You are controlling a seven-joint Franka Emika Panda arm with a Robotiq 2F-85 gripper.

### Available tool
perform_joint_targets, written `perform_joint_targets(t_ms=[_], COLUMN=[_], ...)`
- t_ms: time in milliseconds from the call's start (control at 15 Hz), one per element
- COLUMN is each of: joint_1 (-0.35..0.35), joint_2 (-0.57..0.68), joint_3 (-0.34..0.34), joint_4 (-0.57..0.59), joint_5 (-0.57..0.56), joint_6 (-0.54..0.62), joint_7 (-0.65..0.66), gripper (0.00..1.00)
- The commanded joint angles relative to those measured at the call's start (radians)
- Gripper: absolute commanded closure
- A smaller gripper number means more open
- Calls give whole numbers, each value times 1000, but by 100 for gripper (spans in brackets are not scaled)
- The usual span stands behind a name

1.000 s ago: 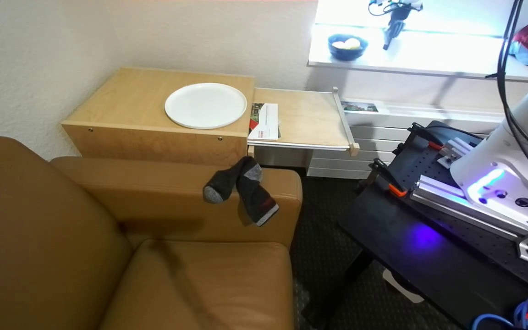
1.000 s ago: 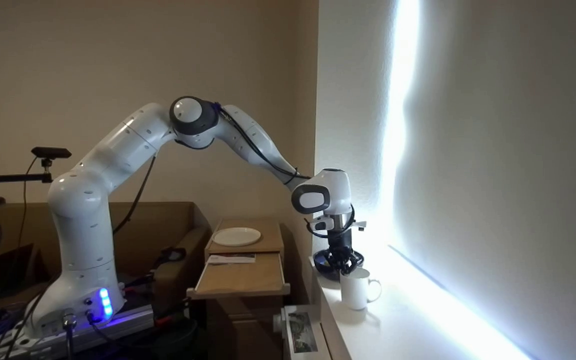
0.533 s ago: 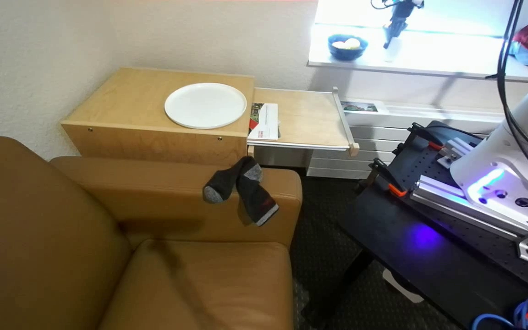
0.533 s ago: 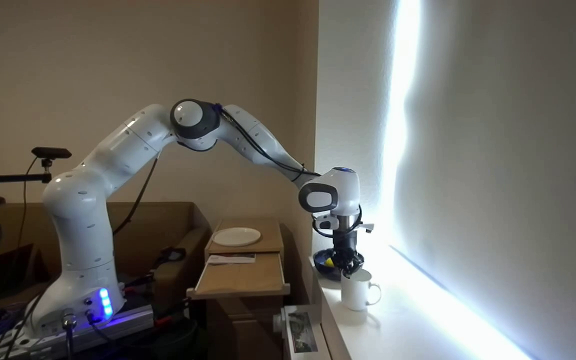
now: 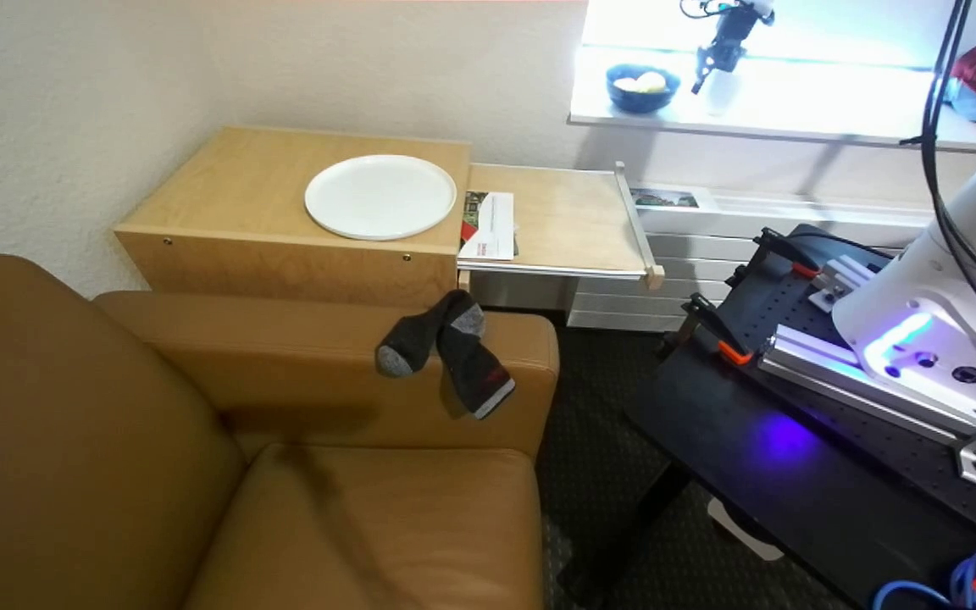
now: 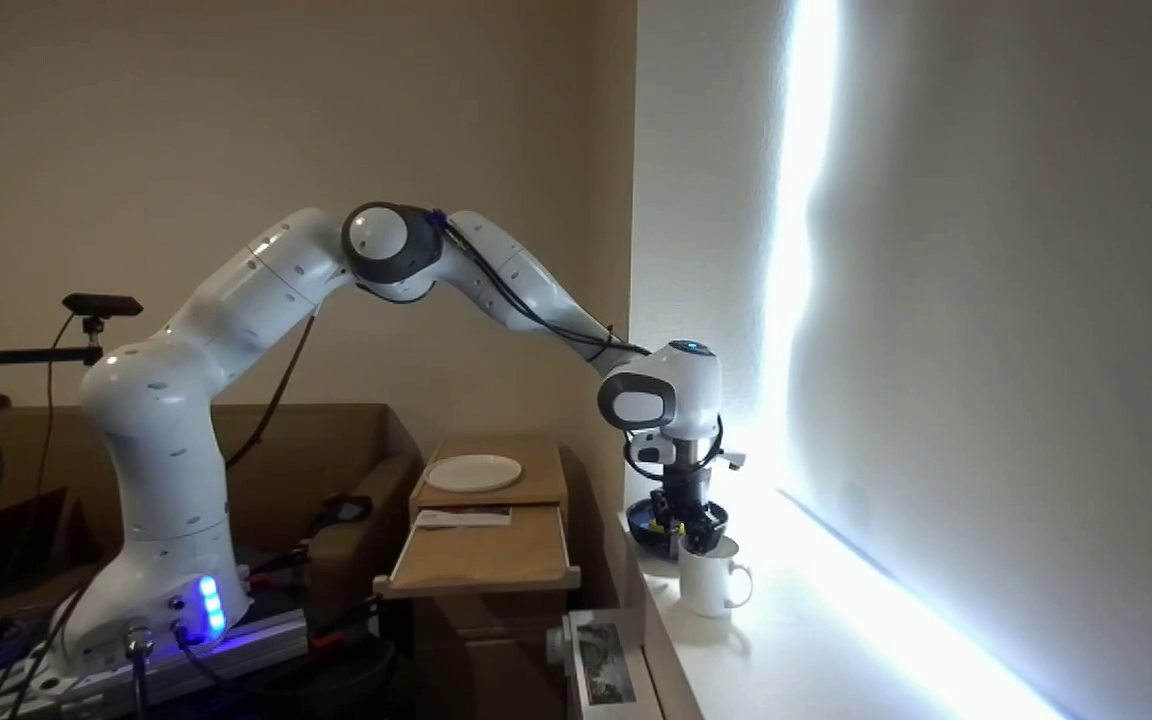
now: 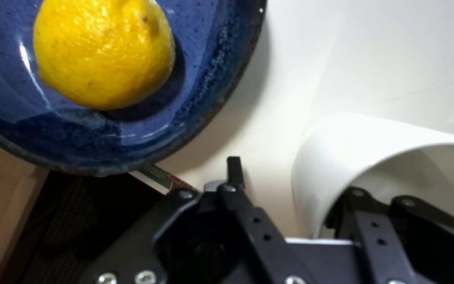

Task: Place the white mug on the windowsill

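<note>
The white mug (image 6: 706, 588) stands upright on the windowsill (image 6: 736, 680), handle toward 3 o'clock in an exterior view, shifted slightly toward 9 o'clock since half a second ago. The claw (image 7: 293, 189) is released, fingers spread, one inside the mug, one outside; that view showed them bunched then. In the wrist view, a blue bowl (image 7: 219, 67) with a lemon (image 7: 105, 51) sits toward 10 o'clock.
</note>
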Motion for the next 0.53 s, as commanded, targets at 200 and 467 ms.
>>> perform_joint_targets(t_ms=[200,467], joint_1=[96,161], joint_2=[-206,-396], joint_3=[-79,-137], joint_4=[-164,-300], joint_5=[-102,-213], joint_6=[24,90], joint_7=[19,34], gripper=[2,0])
